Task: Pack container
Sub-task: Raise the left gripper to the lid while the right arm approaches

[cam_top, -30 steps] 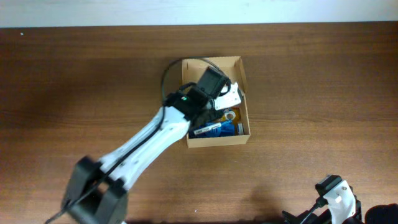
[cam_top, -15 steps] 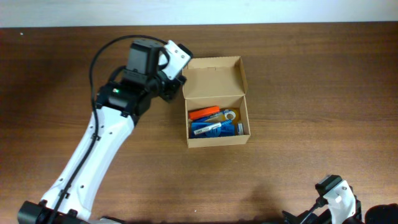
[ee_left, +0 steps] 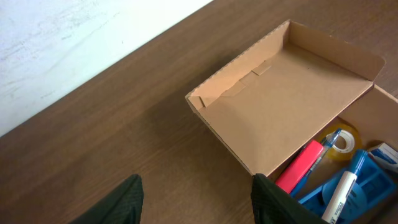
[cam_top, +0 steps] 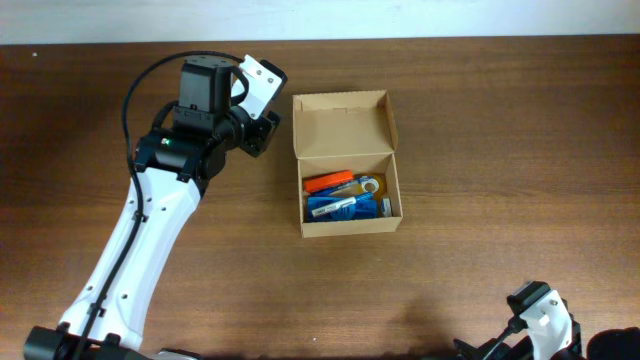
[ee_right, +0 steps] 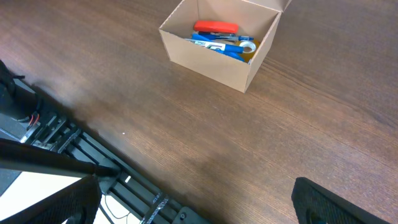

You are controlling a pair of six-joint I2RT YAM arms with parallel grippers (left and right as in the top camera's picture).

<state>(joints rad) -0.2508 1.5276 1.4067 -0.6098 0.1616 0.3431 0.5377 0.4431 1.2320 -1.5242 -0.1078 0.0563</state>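
Observation:
The tan cardboard container [cam_top: 350, 222] sits open at the table's middle, with its flap lid [cam_top: 340, 125] laid back. Inside lie an orange-red pen [cam_top: 330, 183], a blue marker pack [cam_top: 345, 206] and a tape roll [cam_top: 371, 185]. My left gripper [cam_top: 260, 133] hovers just left of the lid, open and empty. In the left wrist view the lid [ee_left: 286, 99], the red pen [ee_left: 301, 167] and the tape [ee_left: 339, 140] lie right of my gripper [ee_left: 196, 190]. My right gripper [ee_right: 196, 186] is open and empty at the table's front edge, far from the container [ee_right: 211, 59].
The right arm [cam_top: 540, 315] rests at the front right corner. A black frame and cables [ee_right: 56, 134] run below the table's front edge. A white wall [ee_left: 56, 37] borders the far side of the brown wooden table [cam_top: 500, 150].
My left arm has pulled out from over the container and moved left and back. The contents inside, covered before, now show. The right arm has not moved.

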